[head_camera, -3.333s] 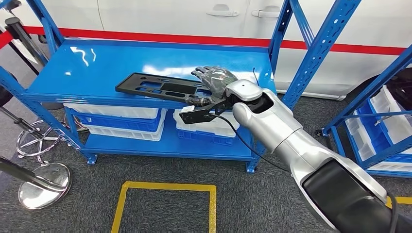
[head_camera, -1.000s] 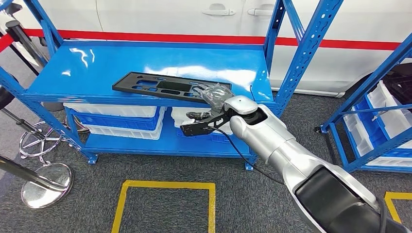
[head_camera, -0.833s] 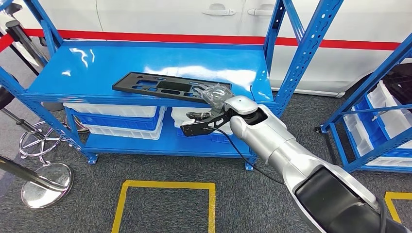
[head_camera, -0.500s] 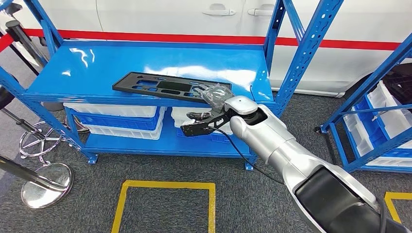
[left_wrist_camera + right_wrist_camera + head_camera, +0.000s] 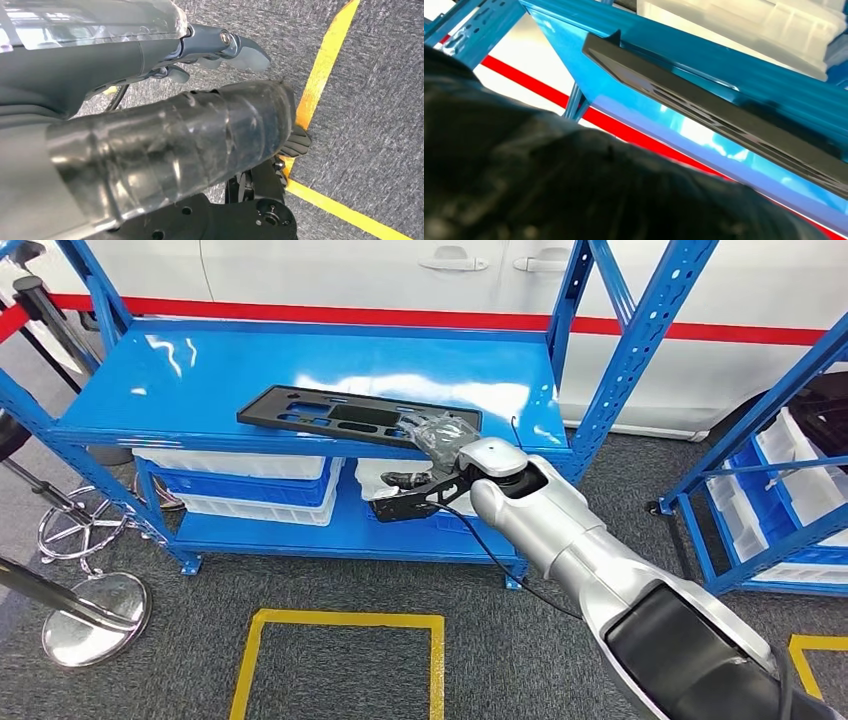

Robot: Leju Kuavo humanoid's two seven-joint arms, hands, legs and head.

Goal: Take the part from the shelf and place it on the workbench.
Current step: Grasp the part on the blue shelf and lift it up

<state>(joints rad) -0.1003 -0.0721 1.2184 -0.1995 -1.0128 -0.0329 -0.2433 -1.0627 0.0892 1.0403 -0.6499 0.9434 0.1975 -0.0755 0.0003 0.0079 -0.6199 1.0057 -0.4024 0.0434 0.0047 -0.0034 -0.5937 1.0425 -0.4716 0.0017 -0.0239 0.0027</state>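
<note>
the black part [image 5: 352,418], a long flat panel with cut-out slots, is lying on the top level of the blue shelf [image 5: 200,370], running along the front edge from about the middle towards the front right corner, its right end sitting just at that edge

the right hand [image 5: 441,432] is reaching in from the front right corner and is lying over the right end of the part, its plastic-wrapped fingers on top of the panel and the thumb side dropping below the shelf edge; it is touching the part there, but whether the fingers are actually closing on it i cannot tell, since the hand itself is hiding the contact. the silver right arm [image 5: 570,530] is stretching up from the lower right, with a black bracket [image 5: 405,502] sticking out beneath the wrist in front of the lower level

in the right wrist view the part [image 5: 704,107] is showing as a dark strip resting flat on the glossy blue surface, with the dark wrapped hand [image 5: 574,190] blurred in the foreground

the left hand [image 5: 165,145] is hanging over grey carpet [image 5: 380,100] beside yellow floor tape [image 5: 325,65], holding nothing, its fingers apart

white and blue bins [image 5: 250,485] are sitting on the lower shelf level, and a white vehicle with a red stripe [image 5: 400,320] is standing behind the shelf
</note>
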